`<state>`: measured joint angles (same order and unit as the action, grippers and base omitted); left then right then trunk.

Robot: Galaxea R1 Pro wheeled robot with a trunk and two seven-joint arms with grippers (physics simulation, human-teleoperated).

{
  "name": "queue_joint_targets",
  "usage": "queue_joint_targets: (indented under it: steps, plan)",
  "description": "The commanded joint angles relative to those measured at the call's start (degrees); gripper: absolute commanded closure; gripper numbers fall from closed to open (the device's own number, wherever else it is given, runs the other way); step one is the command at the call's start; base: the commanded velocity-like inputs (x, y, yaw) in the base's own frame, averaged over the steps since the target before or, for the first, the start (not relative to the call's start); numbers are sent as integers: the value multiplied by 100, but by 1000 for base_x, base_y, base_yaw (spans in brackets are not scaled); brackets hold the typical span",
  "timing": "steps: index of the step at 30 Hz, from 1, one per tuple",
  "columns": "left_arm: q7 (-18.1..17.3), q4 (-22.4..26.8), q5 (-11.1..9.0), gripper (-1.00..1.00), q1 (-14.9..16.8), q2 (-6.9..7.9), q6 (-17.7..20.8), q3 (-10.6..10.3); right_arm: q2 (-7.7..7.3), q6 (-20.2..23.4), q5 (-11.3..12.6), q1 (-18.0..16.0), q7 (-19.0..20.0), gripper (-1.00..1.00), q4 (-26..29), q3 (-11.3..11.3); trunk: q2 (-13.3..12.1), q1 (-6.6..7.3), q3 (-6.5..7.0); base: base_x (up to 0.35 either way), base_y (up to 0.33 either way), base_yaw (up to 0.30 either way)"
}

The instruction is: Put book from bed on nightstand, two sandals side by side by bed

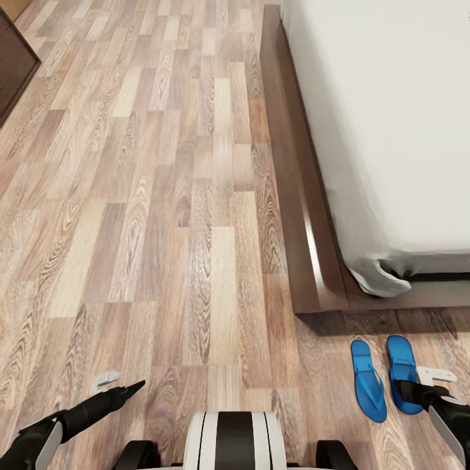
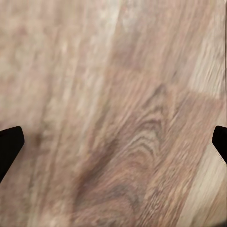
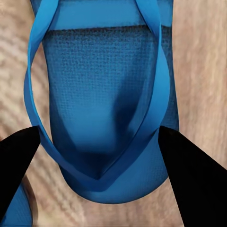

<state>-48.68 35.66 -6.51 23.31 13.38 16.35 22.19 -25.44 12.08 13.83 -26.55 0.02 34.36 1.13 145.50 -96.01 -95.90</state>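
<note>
Two bright-blue sandals lie side by side on the wood floor just off the bed's (image 1: 391, 130) foot corner: the left sandal (image 1: 367, 378) and the right sandal (image 1: 399, 363). My right gripper (image 1: 418, 390) is down over the near end of the right sandal. Up close, that sandal (image 3: 101, 104) sits between the two black fingers (image 3: 184, 175), which press against its straps from both sides. Low over bare floor at the near left, my left gripper (image 1: 121, 385) is open, and its fingertips (image 2: 9, 142) are spread wide over planks. The book and the nightstand are out of view.
The bed's dark-brown platform frame (image 1: 297, 196) runs along the right of the open plank floor (image 1: 163, 196). A dark-brown cabinet corner (image 1: 13, 65) shows at the far left. My base (image 1: 234, 440) is at the bottom middle.
</note>
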Motion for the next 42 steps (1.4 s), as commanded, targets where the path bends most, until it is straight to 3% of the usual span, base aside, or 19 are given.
queue_joint_targets:
  steps: [1, 5, 26, 32, 42]
  plan:
    - [-16, -6, -34, -100, 7, -2, 52, 5, 12, -141, 76, 9, 15, 100, 27, 19, -1, 0, 20, 0, 0, 0]
    - [-18, -6, -34, -100, 7, -2, 52, 5, 12, -143, 76, 9, 15, 100, 27, 19, -6, 11, 108, 0, 0, 0]
    - [-18, -6, -34, -100, 7, -2, 52, 13, 12, -114, 82, 9, 22, 100, 60, 29, -6, 11, 108, 0, 0, 0]
    - [-18, -6, -34, -100, 7, -2, 52, 10, 11, 546, 85, 9, 24, 100, 70, 58, -6, 11, 108, 0, 0, 0]
    - [-18, -6, -34, -100, 7, -2, 52, 9, 10, 655, 76, 9, 21, 100, 63, 63, -6, 11, 108, 0, 0, 0]
